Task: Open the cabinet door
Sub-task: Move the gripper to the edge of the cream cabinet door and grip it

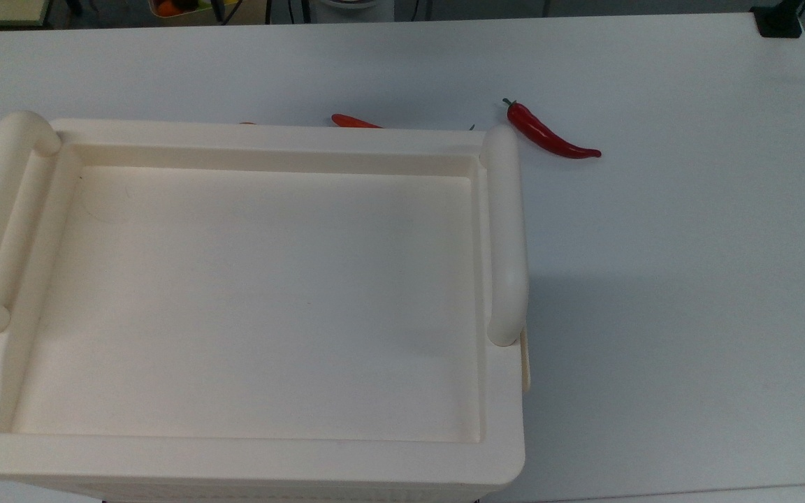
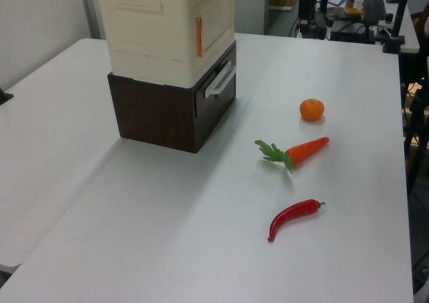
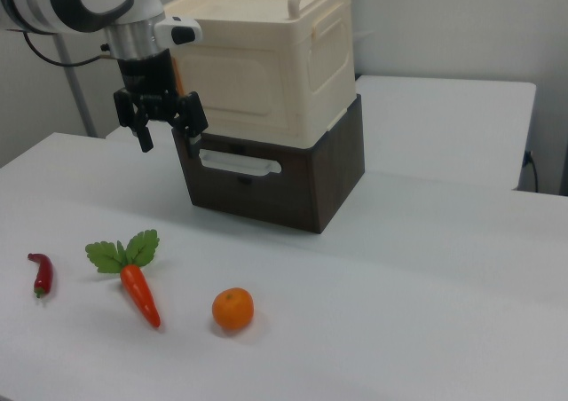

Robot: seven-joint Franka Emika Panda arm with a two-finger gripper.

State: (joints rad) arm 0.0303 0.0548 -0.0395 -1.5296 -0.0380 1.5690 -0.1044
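Cream plastic cabinet door (image 3: pixel 232 80) sits flush and closed on the front of the cabinet (image 3: pixel 302 73), which is stacked on a dark brown drawer base (image 3: pixel 293 184). End effector (image 3: pixel 161 128) hangs well out from the door's edge on the right view's left, fingers spread open, holding nothing. Judged step: approach, door not yet engaged. Next move calls for hooking that edge and swinging it outward without dragging the stack. Right view gives the arm out in front of the door. Left view shows an orange strip (image 2: pixel 198 37) at the door's edge and the drawer handle (image 2: pixel 221 82). Top view shows the recessed top. Carrot (image 3: pixel 138 287), orange (image 3: pixel 232 310) and chili (image 3: pixel 41 272) lie on the worktop (image 3: pixel 426 277), well apart.
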